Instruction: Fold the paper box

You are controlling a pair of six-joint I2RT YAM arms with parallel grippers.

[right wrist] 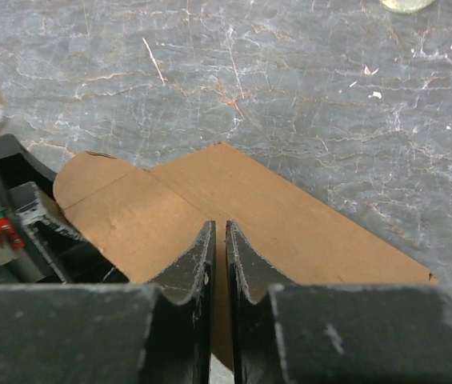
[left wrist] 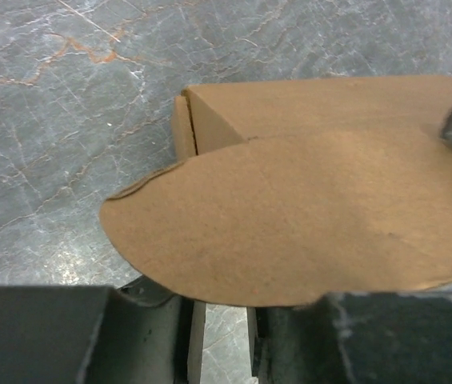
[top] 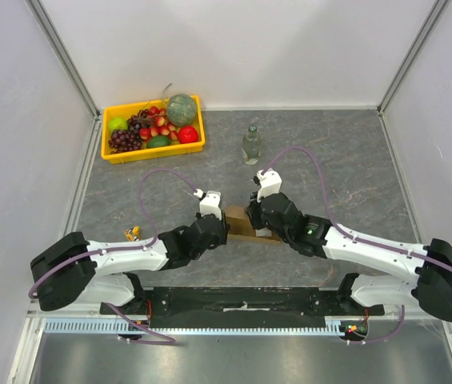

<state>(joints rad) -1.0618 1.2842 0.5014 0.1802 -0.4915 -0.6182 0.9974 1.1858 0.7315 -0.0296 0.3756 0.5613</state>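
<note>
Paper box [top: 238,220], partly folded, on the marbled table [top: 354,160] just on the arms' side of the clear bottle [top: 250,146]. The right gripper's [right wrist: 218,256] fingers stand almost together over a panel, with nothing visibly between them. The left gripper's [top: 219,228] fingertips are hidden under the rounded flap [left wrist: 274,224], but they are slightly apart. The cardboard looks light, stiff across panels and weak at creases; take hold at a flap's edge.

Overhead, the left gripper [top: 219,228] and right gripper [top: 256,220] are covering most of the paper box [top: 237,216] mid-frame. In the left wrist view, its flap is hiding the left fingertips at the bottom.
</note>
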